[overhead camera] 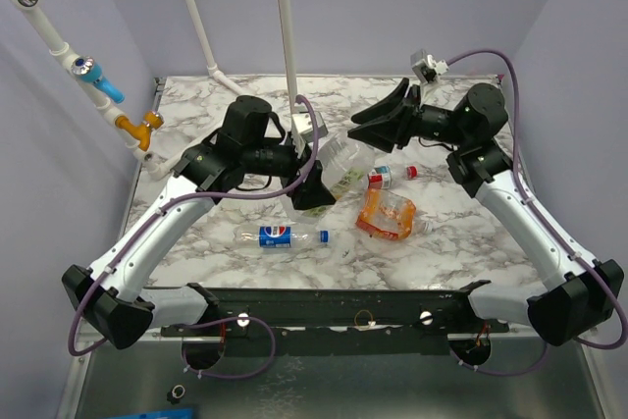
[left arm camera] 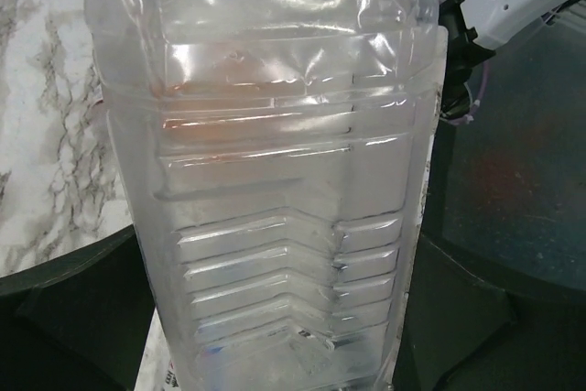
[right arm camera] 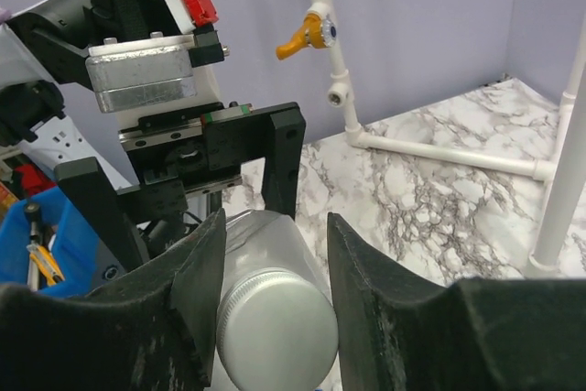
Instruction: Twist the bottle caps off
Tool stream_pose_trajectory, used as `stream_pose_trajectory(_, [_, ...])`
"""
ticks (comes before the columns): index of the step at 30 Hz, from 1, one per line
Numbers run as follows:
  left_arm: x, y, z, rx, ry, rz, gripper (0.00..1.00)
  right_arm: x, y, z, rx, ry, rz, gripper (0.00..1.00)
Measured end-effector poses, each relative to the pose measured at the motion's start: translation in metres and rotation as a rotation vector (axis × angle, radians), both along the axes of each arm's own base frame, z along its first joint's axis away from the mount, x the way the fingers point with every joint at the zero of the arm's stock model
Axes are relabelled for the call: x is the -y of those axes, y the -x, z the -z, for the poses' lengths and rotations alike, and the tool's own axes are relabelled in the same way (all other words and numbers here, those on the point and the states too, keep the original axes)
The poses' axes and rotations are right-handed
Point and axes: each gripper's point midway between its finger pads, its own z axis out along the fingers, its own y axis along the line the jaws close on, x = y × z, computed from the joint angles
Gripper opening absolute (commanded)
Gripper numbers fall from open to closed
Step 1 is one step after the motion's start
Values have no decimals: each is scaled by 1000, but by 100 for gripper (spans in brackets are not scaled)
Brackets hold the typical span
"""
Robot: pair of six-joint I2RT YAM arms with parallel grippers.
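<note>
A: Lying nearest on the table (overhead camera: 461, 233), the Pepsi bottle (overhead camera: 278, 235) and orange-label bottle (overhead camera: 388, 215) are noted.
B: Beyond them, the tall bottle (overhead camera: 343, 162) (clear, ribbed) is in front of the open left gripper (overhead camera: 314, 190). Its white cap (right arm camera: 279, 322) is gripped by the fingers of the right gripper (right arm camera: 272, 226).

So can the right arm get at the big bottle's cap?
Yes: the left gripper is open by the bottle, and the fingers of the right gripper are closed on the cap.
</note>
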Motion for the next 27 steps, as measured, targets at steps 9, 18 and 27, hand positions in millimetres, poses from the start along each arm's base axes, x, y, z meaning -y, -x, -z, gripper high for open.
stream_pose_trajectory(9, [-3, 6, 8, -98, -29, -44, 99, 7, -31, 6, 113, 47, 133, 1])
stream_pose_trajectory(18, [-20, -28, -15, 82, 24, -283, 99, 21, -58, 6, 191, 78, 283, 1])
stream_pose_trajectory(27, [-37, -36, 82, 178, -198, -218, 99, 39, -89, 39, 25, 91, 482, 13])
